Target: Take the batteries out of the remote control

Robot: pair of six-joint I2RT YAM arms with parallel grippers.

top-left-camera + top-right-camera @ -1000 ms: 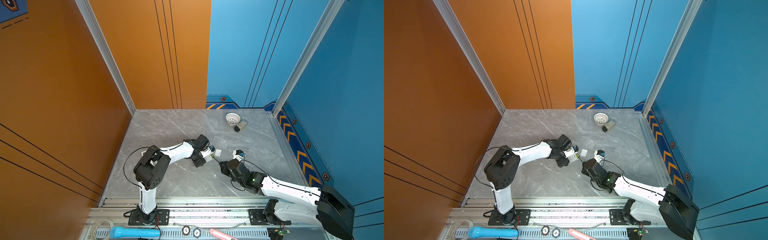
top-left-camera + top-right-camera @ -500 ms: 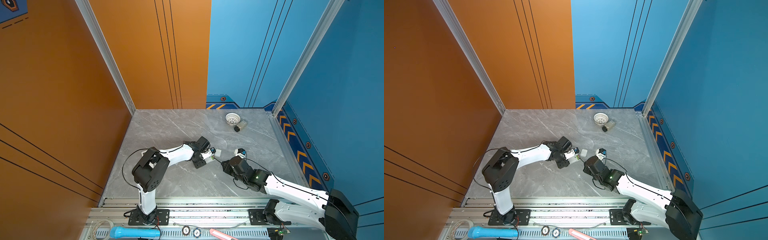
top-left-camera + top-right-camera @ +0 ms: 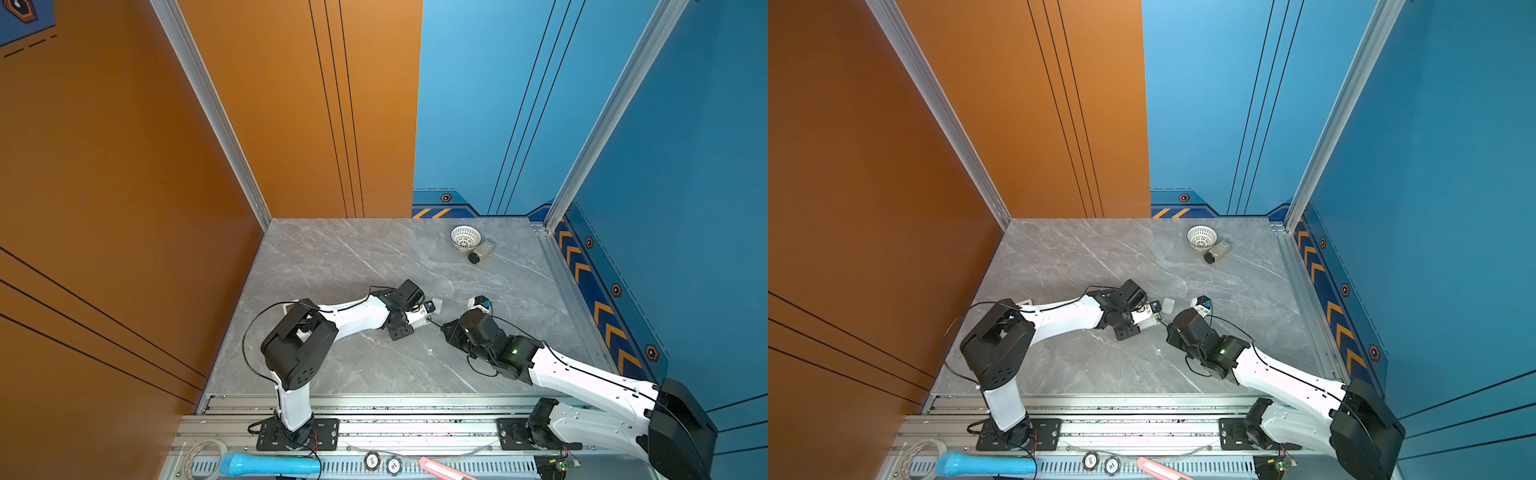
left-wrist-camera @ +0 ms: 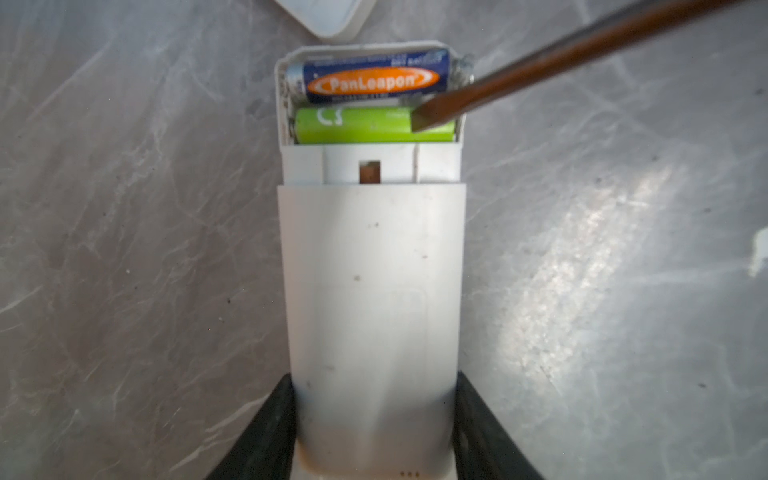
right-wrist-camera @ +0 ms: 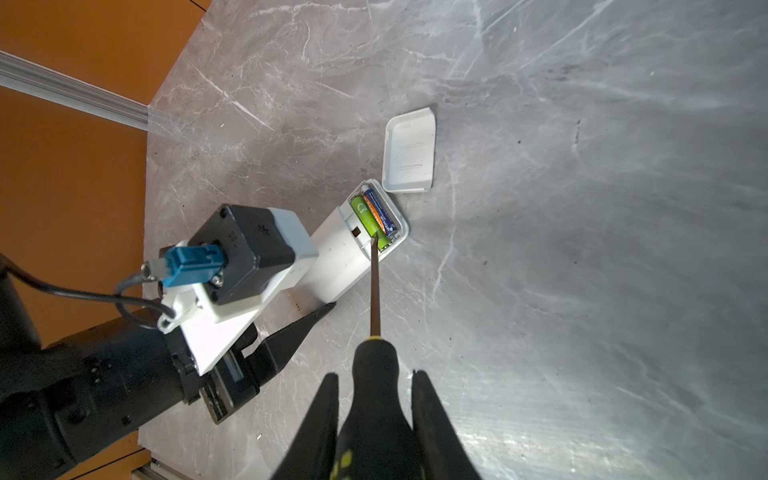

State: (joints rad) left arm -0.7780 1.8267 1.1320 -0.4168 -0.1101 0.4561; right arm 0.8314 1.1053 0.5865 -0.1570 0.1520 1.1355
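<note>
green battery [image 4: 353,124], blue battery [image 4: 374,77] side by side in open bay of remote [image 4: 370,270], remote on worktop [image 5: 582,249]. screwdriver [image 4: 540,62] tip on green one's end. left tool [image 4: 374,415] clamped on remote, right tool [image 5: 374,376] gripping screwdriver handle. cover [image 5: 409,156] just beside.

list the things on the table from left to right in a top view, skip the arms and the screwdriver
remote control → white cover → white basket → small jar
</note>
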